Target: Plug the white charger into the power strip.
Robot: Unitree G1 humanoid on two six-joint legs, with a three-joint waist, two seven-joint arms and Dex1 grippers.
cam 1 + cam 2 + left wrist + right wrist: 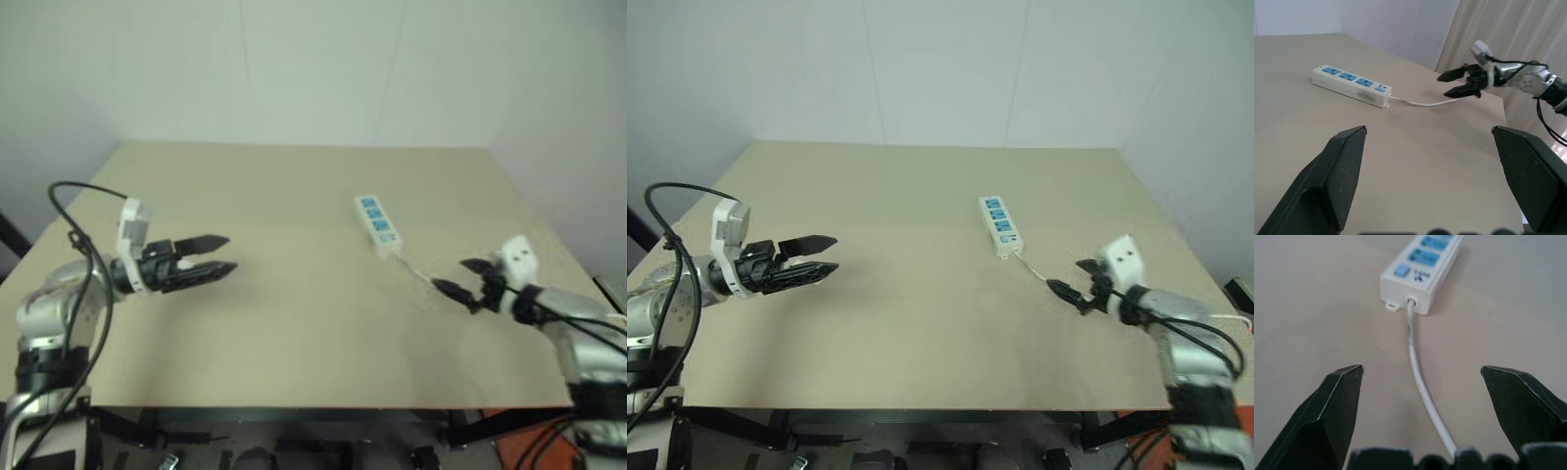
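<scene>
Power strip first: we see it lying flat on the beige table, right of the middle and toward the far side, a long white bar with three blue sockets in a row and a small blue button at its near end. Its thin white cord leaves that near end and trails across the tabletop toward our right gripper. That gripper hangs just above the table near the right edge, aimed at the strip, its two black fingers spread apart and holding nothing; in its wrist view the cord runs between the fingers. Our left gripper hovers over the left half of the table, pointing toward the right, well apart from the strip, its fingers also spread and empty. We cannot make out the white charger.
</scene>
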